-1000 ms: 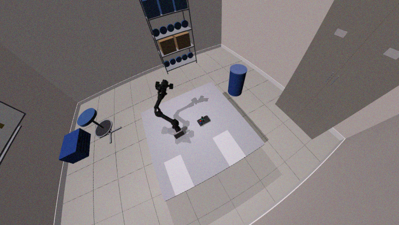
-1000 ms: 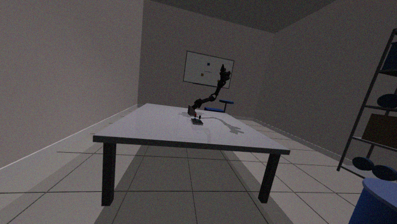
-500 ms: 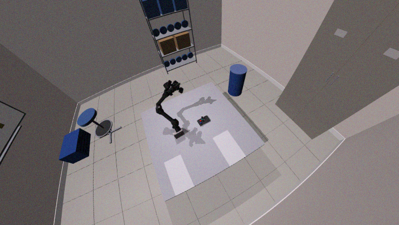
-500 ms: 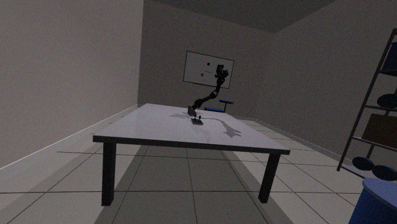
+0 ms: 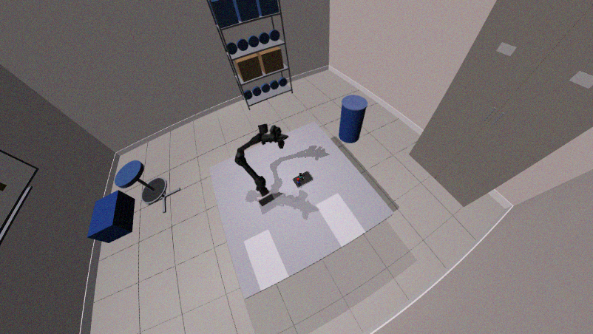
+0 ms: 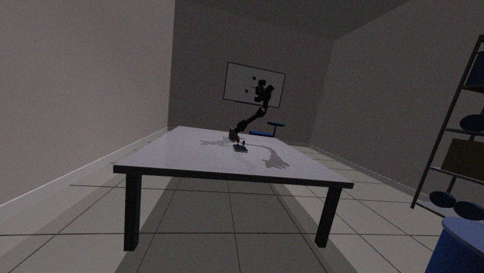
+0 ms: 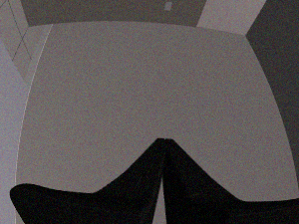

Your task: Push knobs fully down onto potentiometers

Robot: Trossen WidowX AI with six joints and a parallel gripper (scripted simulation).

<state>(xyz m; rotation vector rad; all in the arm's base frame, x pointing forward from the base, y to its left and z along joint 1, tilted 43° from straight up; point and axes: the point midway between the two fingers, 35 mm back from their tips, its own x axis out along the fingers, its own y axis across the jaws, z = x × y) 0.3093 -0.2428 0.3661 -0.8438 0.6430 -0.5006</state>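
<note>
2 tan boxes (image 5: 250, 67) (image 6: 466, 157), on shelf rack (image 5: 286, 62) (image 6: 454, 101), contents unclear, tool (image 5: 285, 137) (image 6: 259, 91) (image 7: 164, 146) closed

A dark, flat rectangular circuit board (image 5: 306, 179) (image 6: 240, 148) lies level around mid-table. In the exterior view, two small upright knobs stand at its far side — a red one (image 5: 298, 179) (image 6: 238, 140) left, a blackish one (image 6: 243, 142) right. Their seating is too small to tell.

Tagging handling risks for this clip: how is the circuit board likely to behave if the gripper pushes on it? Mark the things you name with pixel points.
The circuit board (image 5: 307, 179) (image 6: 241, 149) looks thin and flat, so it is probably stiff and unlikely to roll. It is small beside the arm (image 5: 248, 168) (image 6: 252, 117), so likely light and apt to slide if pushed sideways.
</note>
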